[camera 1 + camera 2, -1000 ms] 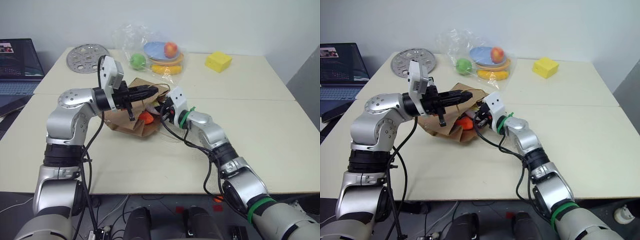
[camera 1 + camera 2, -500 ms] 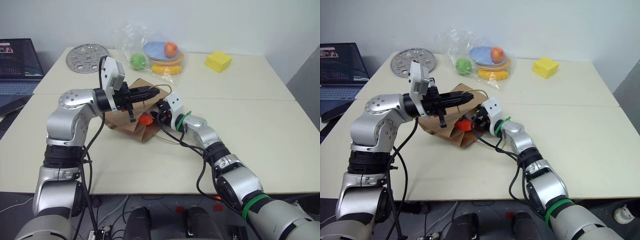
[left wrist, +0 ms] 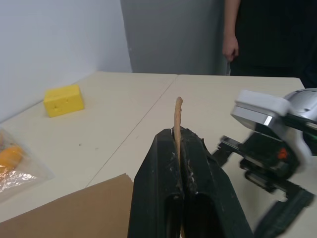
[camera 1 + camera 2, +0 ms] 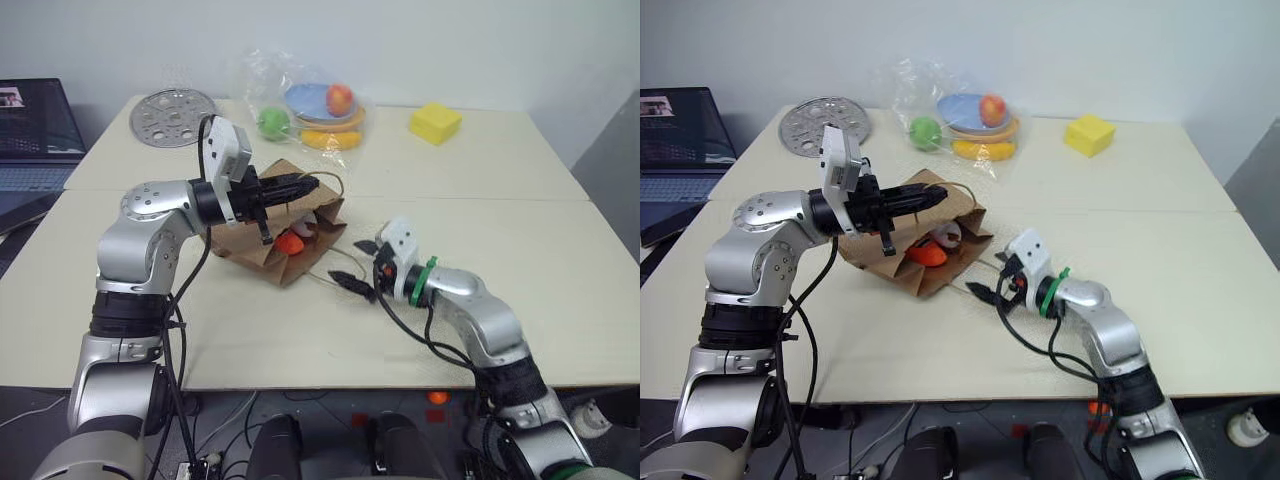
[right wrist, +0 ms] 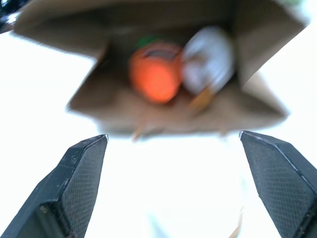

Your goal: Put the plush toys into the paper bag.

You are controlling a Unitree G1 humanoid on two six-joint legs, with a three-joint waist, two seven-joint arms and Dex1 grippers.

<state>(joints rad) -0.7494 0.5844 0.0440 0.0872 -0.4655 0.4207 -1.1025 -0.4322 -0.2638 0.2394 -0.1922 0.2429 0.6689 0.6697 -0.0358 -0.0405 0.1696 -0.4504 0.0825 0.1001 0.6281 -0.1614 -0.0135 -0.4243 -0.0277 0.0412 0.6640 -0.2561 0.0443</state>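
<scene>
Keep your left claw (image 4: 300,186) pinched on the paper bag (image 4: 262,252) handle, with both plush toys (image 4: 297,237) inside, while your wide-open, empty right claw (image 4: 354,270) clears its mouth.

Left gripper (image 4: 305,185) raised, fingers pinched together, pointing level; right gripper (image 4: 352,270) low, fingers spread wide

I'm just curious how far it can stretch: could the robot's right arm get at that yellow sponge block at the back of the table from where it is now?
Probably yes, with a long stretch. The right gripper is open and empty, and bare table lies between it and the yellow sponge block.
</scene>
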